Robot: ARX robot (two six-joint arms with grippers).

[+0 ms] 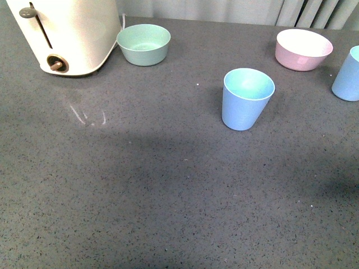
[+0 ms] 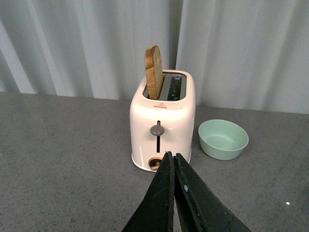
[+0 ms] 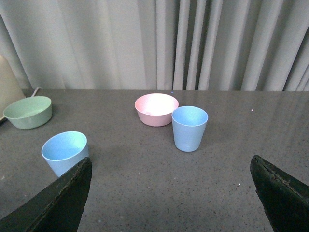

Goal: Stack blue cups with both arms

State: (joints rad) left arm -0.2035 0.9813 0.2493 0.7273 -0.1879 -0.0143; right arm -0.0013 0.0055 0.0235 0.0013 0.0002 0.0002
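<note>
Surveying the grey table (image 1: 168, 196) and finding neither arm in the front view. Noting a cream toaster (image 1: 67, 33) at the far left, with a slice of bread (image 2: 154, 72) standing in one slot. Recording the left hand (image 2: 173, 157) pinched shut on nothing and aimed at that toaster, with no cup before it in its wrist view. Recording the right hand (image 3: 170, 162) spread wide and empty, facing both cups. Placing the pink bowl (image 1: 303, 49) at the far right and the mint-green bowl (image 1: 143, 43) just beside the toaster. Locating one blue cup (image 1: 247, 100) mid-table, upright, mouth up, apart from everything; in the right wrist view, close by one finger and off the hand's centre line. Locating the second blue cup (image 1: 349, 75) at the right edge, upright, just beside the pink bowl, nearly dead ahead of the open right hand but farther off. Judging the right arm nearer to both cups. Judging the left hand in need of opening and swinging rightward, away from the toaster, to reach the mid-table cup.
</note>
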